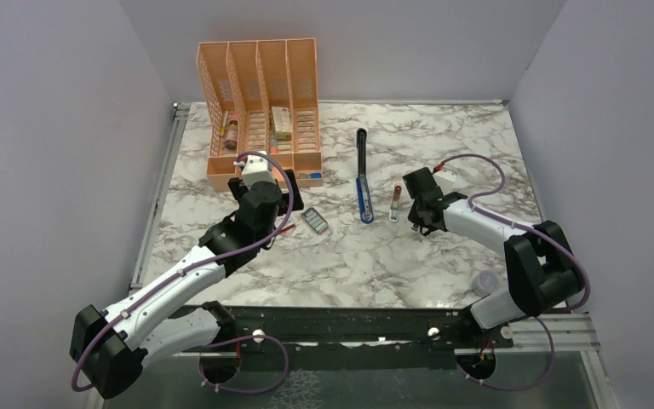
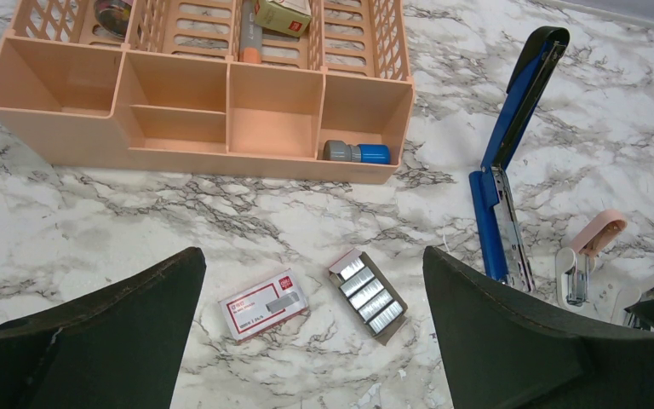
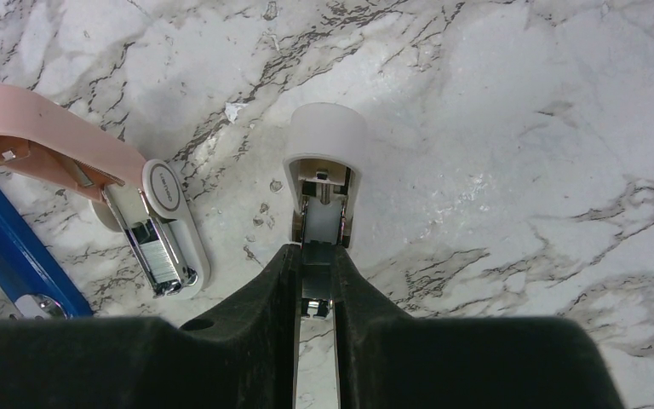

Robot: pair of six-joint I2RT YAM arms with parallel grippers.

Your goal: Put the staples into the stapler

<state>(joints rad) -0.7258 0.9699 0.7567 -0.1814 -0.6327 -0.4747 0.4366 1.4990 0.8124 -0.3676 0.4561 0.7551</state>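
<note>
Currently my left gripper (image 2: 312, 256) hangs with its fingers spread wide above the staples (image 2: 368, 294). They lie as silvery strips side by side in their small tray on the marble table (image 2: 94, 221), just right of the red-and-white box (image 2: 262, 305) and a little left of the stapler (image 2: 501, 223). The stapler lies hinged open, its black arm thrown toward the far side and its blue channel facing up, but I judge the step in hand is my right gripper's work at the small white stapler. To lift out one strip with my left gripper I would first turn the wrist, since the tray sits askew to the fingers. Then I would centre on a single strip, not the tray's wall, come straight down and close gently across its narrow width, because a strip may snap or drag its neighbours out. My right gripper (image 3: 315, 251) is pressed together on a small white stapler, hinged open, right of the blue one and beside a little pink stapler (image 3: 60, 141). The peach organizer (image 2: 179, 158) stands on the far side of the tray, clear of the route to the channel.
</note>
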